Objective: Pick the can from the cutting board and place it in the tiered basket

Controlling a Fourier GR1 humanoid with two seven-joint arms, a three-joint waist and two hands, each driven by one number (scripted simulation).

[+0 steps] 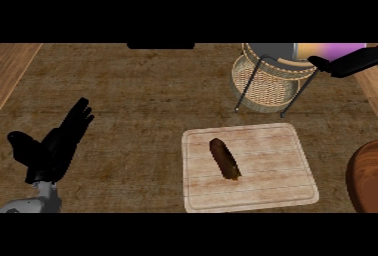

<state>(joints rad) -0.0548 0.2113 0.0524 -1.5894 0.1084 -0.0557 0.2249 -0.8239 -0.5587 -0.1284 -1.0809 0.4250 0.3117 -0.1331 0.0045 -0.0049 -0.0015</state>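
The can, purple shading to orange, is at the view's top right, over the upper tier of the tiered basket, a wicker basket in a black wire frame. My right hand reaches in from the right edge and is curled round the can's lower side, hiding part of it. The light wooden cutting board lies in front of the basket and carries only a dark brown elongated object. My left hand rests open at the left, fingers up, far from the board.
A round dark wooden thing is cut off by the right edge, beside the board. Lighter wood strips run along the counter's far left and right edges. A dark object sits at the top edge.
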